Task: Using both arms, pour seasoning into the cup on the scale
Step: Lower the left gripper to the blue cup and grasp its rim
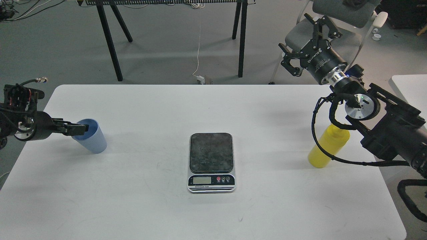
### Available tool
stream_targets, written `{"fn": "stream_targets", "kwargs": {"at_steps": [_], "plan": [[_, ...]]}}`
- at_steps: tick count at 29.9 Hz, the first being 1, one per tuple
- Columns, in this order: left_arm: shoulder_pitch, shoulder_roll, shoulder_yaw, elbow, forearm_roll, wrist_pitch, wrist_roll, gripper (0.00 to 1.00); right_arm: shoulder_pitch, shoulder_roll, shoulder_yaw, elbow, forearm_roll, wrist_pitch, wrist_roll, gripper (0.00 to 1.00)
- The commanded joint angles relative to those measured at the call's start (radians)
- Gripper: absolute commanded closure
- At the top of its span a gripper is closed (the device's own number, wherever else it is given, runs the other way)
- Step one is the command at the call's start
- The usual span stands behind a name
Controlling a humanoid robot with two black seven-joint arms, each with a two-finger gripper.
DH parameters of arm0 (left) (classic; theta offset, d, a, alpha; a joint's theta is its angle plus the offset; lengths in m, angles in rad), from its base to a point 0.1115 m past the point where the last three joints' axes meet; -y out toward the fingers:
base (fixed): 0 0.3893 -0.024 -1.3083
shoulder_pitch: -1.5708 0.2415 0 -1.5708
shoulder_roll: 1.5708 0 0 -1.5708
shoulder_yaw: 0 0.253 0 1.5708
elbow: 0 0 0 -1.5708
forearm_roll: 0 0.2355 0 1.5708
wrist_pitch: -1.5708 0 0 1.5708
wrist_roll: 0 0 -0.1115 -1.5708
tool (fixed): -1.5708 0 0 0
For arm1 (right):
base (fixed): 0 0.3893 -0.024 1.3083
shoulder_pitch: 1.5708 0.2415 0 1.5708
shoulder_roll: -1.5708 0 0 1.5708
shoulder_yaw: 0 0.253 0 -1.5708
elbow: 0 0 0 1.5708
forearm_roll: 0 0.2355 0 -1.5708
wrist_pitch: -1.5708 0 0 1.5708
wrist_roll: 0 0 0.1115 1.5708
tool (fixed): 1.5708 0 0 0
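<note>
The light blue cup [92,142] stands at the left of the white table [213,216]. My left gripper [82,128] reaches in from the left at the cup's rim and overlaps its opening. It is seen edge-on, so its fingers cannot be told apart. The scale [210,156] lies at the table's middle with nothing on its dark platform. The yellow seasoning bottle [325,151] stands at the right, its top hidden behind my right arm's cables. My right gripper [302,40] is open and empty, held high above and beyond the bottle.
A black-legged table [113,43] and a grey chair [347,10] stand on the floor beyond the far edge. A second white table's corner [410,86] lies at the right. My right forearm [393,133] hangs over the table's right edge.
</note>
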Motion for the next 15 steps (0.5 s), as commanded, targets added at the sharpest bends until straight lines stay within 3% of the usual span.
{"fn": "stream_targets", "kwargs": {"at_steps": [1,3,6,11,15], "plan": [[0.016,-0.021,-0.002,0.042,-0.005,0.0,0.0,0.01,0.0,-0.006,0.0,0.0,0.0,0.0,-0.001,0.01],[0.017,-0.024,-0.002,0.043,-0.005,0.0,0.0,0.02,0.0,-0.009,0.0,0.0,0.0,0.0,-0.001,0.01],[0.018,-0.025,-0.002,0.043,0.001,0.0,0.0,0.1,0.0,-0.007,0.0,0.001,0.0,0.0,-0.001,0.01],[0.027,-0.025,0.0,0.045,0.007,0.006,0.0,0.4,0.0,-0.004,0.0,0.0,0.0,0.0,0.0,0.01],[0.036,-0.021,0.04,0.043,0.06,0.037,0.0,0.74,-0.002,-0.003,0.0,0.001,0.0,0.0,0.0,0.0]]}}
